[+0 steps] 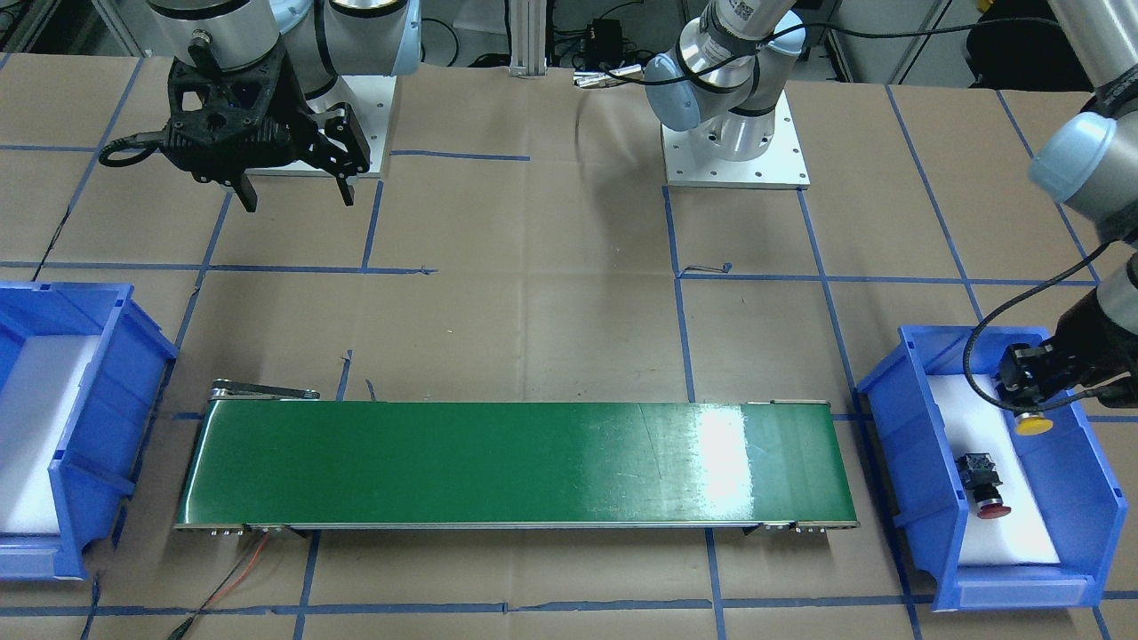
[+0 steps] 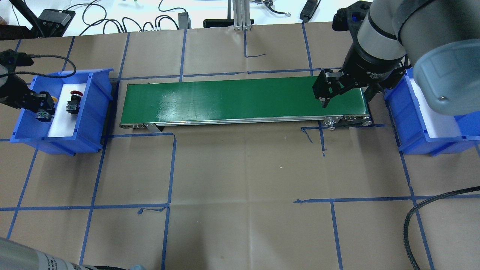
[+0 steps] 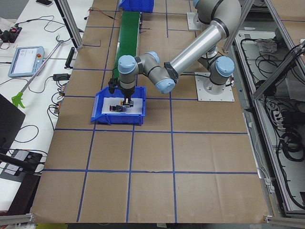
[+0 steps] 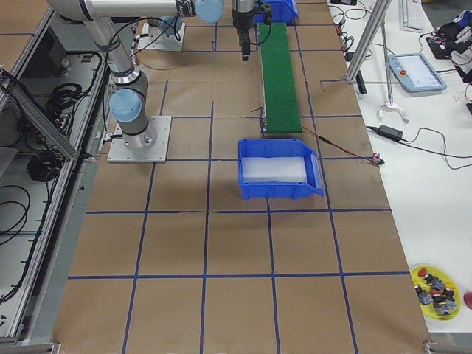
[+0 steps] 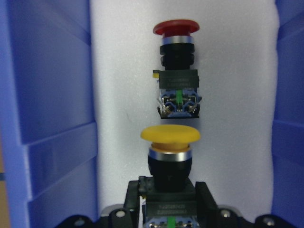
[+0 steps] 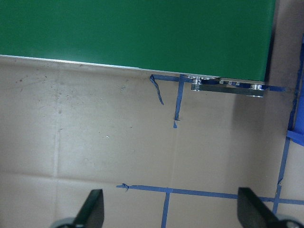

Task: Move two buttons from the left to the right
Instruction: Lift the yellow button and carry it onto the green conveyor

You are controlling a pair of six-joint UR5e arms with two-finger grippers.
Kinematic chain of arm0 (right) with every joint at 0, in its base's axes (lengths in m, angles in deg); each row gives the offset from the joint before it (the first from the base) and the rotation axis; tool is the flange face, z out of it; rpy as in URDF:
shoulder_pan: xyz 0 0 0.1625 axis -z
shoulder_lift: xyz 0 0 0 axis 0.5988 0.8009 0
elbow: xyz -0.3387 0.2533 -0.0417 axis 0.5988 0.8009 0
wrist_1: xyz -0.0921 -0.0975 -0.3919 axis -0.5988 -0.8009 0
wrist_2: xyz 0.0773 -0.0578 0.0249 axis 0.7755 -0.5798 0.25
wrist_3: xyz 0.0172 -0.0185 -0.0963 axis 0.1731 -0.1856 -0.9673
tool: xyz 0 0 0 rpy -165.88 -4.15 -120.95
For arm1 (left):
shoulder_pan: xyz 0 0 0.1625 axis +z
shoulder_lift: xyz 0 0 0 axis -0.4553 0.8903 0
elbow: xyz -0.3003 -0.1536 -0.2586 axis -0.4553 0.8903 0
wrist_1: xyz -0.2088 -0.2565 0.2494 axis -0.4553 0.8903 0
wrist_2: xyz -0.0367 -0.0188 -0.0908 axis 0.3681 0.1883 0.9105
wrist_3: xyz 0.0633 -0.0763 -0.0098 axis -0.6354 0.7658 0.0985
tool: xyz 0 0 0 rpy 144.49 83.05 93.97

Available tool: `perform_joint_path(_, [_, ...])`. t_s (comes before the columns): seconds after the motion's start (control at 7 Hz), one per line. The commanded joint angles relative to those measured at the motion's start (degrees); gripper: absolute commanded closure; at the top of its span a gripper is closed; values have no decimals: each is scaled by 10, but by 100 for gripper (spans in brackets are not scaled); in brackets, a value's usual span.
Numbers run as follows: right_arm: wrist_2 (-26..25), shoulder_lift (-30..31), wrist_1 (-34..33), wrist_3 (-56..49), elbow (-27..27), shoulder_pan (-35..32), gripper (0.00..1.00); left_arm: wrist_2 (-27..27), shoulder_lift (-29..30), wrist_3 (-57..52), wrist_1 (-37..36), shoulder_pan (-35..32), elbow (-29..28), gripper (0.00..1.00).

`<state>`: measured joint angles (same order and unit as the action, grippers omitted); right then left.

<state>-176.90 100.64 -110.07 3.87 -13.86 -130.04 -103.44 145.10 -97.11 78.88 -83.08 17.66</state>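
- The yellow-capped button (image 5: 170,156) is clamped between the fingers of the left pincer (image 5: 169,192), which has closed on its black body and rear block. Its cap points toward the bench edge away from the robot.
- This button hangs clear above the liner.
- The red-capped button (image 5: 176,71) lies on its side just beyond it. The two are in line but apart, and the red cap also faces the far edge.
- Both buttons are inside the blue bin (image 1: 900,453) at the robot's left end of the bench, over its white foam liner (image 1: 1022,529).
- A green conveyor belt (image 1: 516,462) runs along the bench between this bin and a second blue bin (image 1: 98,427) at the right end.
- The right pincer (image 1: 298,197) hovers near the belt's right end on the robot's side. Its fingers are spread wide and hold nothing.
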Motion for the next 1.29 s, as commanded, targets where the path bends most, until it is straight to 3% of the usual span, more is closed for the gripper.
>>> perform_joint_path(0.0, [0,0,0,0,0,0,0,0,-25,0,126,-1,-76,97])
perform_joint_path(0.43, [0,-1,0,0,0,0,0,19,-38,24,176,-34,-100,97])
perform_joint_path(1.14, [0,-1,0,0,0,0,0,12,-12,260,120,-262,-88,97])
